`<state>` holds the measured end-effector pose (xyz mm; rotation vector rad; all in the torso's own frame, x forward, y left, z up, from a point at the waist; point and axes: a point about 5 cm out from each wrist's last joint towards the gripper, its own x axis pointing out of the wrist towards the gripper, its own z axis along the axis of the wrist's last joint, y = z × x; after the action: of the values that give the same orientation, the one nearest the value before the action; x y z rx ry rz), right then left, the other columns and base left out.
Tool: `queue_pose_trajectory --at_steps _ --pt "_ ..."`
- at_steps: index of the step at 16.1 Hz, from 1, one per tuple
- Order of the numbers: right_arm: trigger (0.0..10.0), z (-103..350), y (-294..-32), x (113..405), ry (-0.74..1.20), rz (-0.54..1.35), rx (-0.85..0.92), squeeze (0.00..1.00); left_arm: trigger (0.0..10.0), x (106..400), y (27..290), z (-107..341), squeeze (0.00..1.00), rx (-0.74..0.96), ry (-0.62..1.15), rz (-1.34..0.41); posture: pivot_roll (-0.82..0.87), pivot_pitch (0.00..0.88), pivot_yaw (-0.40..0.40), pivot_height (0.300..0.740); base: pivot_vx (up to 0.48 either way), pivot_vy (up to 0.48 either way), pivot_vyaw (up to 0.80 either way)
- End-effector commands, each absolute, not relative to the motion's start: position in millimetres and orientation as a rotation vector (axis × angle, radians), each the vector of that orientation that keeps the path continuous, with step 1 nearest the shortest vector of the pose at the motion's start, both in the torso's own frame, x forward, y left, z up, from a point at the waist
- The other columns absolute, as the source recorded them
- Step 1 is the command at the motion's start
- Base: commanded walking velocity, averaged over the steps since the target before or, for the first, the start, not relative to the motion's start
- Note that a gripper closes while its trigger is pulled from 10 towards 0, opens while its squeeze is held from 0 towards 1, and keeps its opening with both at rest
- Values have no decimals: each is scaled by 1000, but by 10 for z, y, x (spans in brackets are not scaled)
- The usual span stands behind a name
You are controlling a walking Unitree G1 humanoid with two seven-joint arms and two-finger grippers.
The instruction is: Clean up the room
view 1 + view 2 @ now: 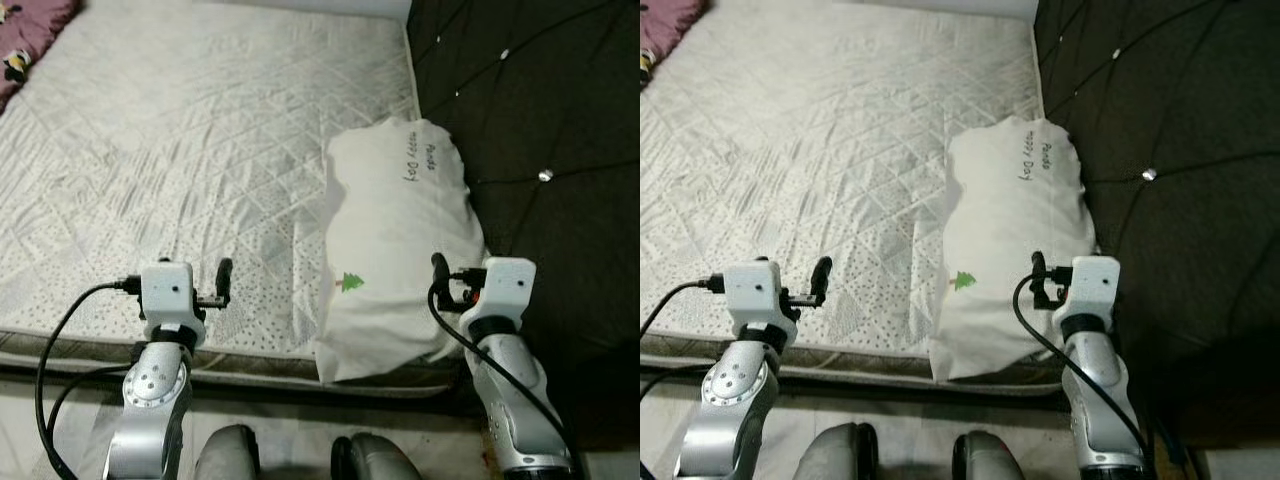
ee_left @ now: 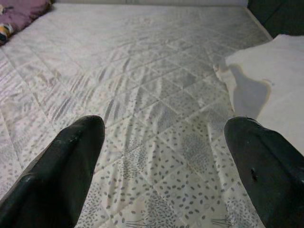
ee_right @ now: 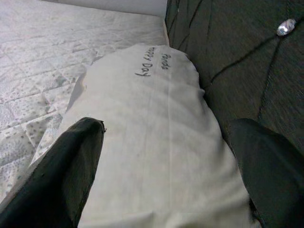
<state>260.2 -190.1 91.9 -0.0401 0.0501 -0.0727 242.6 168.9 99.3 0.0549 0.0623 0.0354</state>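
Head views look down on a bare quilted mattress (image 1: pixel 200 150) filling the left and centre of the frame. A white pillow (image 1: pixel 395 240), printed with a small green tree and handwritten-style lettering, lies at centre right along the mattress's right edge, against a dark tufted headboard (image 1: pixel 540 130) with shiny buttons occupying the right side. A purple cloth (image 1: pixel 30 35) sits in the upper left corner. The left gripper (image 2: pixel 161 156) hovers over the mattress at lower left, fingers spread wide and empty. The right gripper (image 3: pixel 166 161) hovers at lower right above the pillow's near end, fingers likewise wide apart, holding nothing. Black cables trail from both silver forearms.
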Motion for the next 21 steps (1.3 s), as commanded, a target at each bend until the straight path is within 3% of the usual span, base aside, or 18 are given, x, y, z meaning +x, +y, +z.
queue_pose_trajectory --at_steps 1,7,10,16,21 --pt "10000 887 -1925 2593 61 -75 -45 0 10000 2401 1702 958 0 57 75 32 36 145 -52 740 0 0 -619" --pt "10000 876 -1907 2609 61 -64 -47 0 10000 2378 1676 948 0 40 78 26 37 154 -55 740 0 96 -102" --pt "10000 864 -1917 2607 65 -64 -53 0 10000 2372 1674 938 0 31 82 25 36 153 -56 740 0 480 0" --pt "10000 852 -1915 2612 71 -57 -55 0 10000 2377 1681 936 0 25 85 27 37 153 -57 740 0 480 -573" --pt "10000 846 -1920 2622 73 -54 -58 0 10000 2387 1676 937 0 21 83 27 37 149 -58 740 0 480 0"
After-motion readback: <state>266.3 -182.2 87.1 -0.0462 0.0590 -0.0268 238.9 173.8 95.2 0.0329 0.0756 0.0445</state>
